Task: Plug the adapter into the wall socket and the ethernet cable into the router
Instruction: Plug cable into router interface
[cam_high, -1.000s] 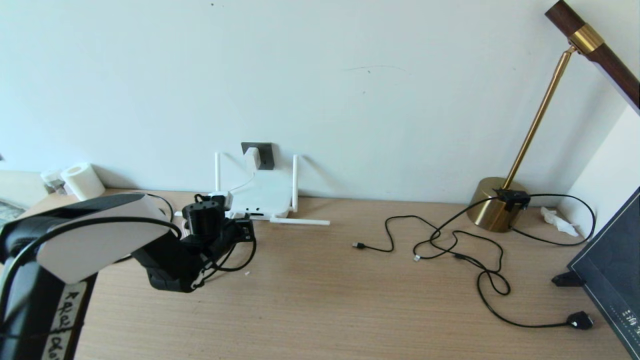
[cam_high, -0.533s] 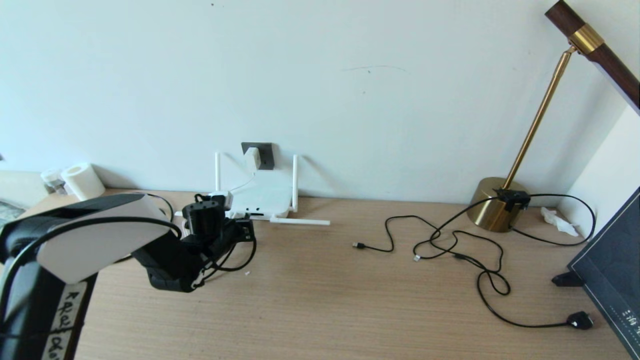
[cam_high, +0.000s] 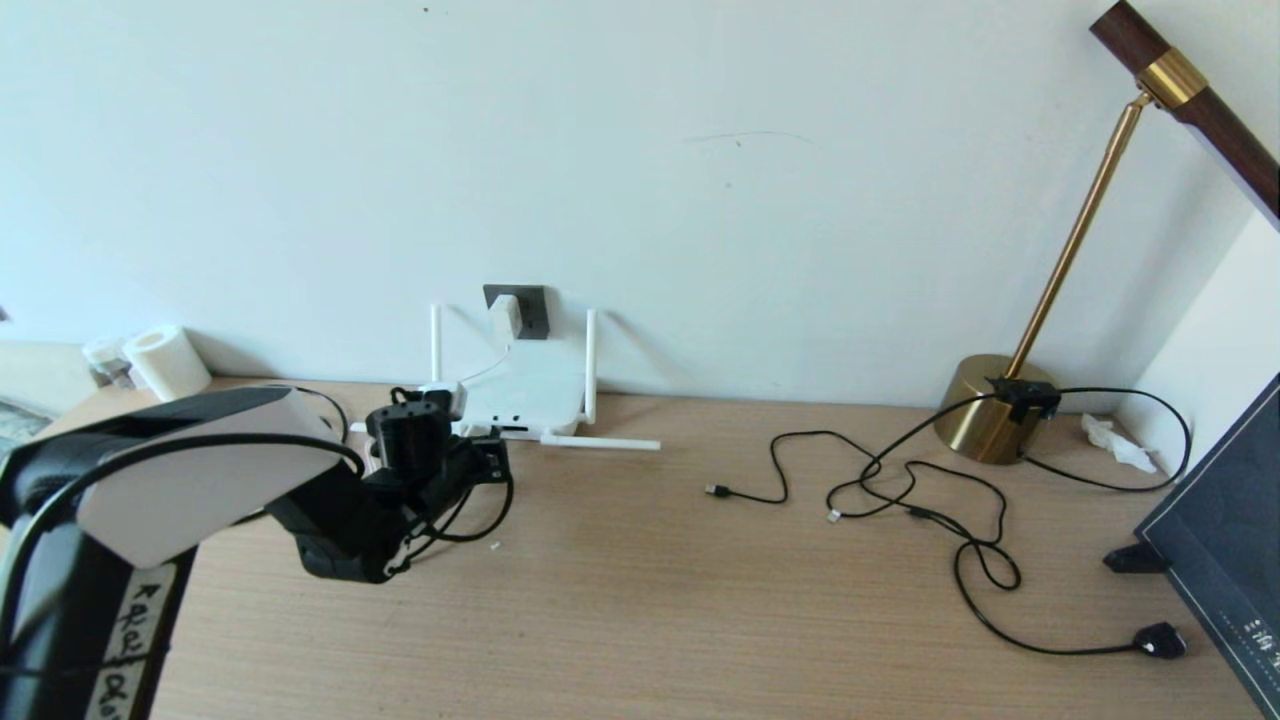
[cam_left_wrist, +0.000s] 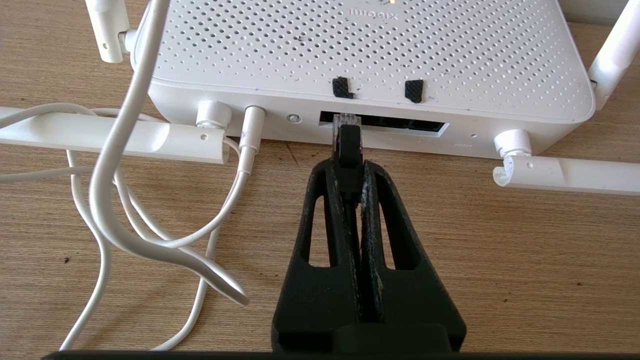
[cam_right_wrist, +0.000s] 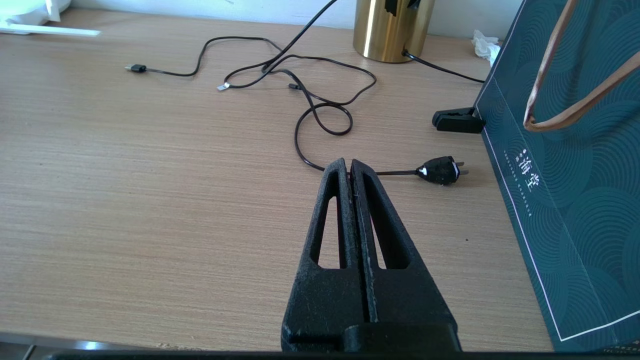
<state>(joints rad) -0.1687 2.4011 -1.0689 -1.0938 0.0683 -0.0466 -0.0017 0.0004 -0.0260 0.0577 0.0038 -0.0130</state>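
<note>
The white router (cam_high: 525, 395) lies flat against the wall, with its port edge (cam_left_wrist: 385, 125) facing my left gripper. My left gripper (cam_left_wrist: 348, 172) is shut on the black plug of the ethernet cable (cam_left_wrist: 348, 147). The plug's clear tip sits at the mouth of the leftmost port. In the head view the left gripper (cam_high: 488, 460) is just in front of the router, and the black cable (cam_high: 495, 515) loops below it. The white adapter (cam_high: 505, 316) sits on the dark wall socket (cam_high: 534, 308). My right gripper (cam_right_wrist: 349, 167) is shut on nothing, low over the table's near right part.
Loops of thin white cord (cam_left_wrist: 115, 200) lie beside the router's folded antenna (cam_left_wrist: 115, 140). To the right are thin black USB cables (cam_high: 870, 490), a black two-pin plug (cam_right_wrist: 442, 170), a brass lamp base (cam_high: 985, 405) and a dark green bag (cam_right_wrist: 575, 150). A paper roll (cam_high: 165, 360) stands far left.
</note>
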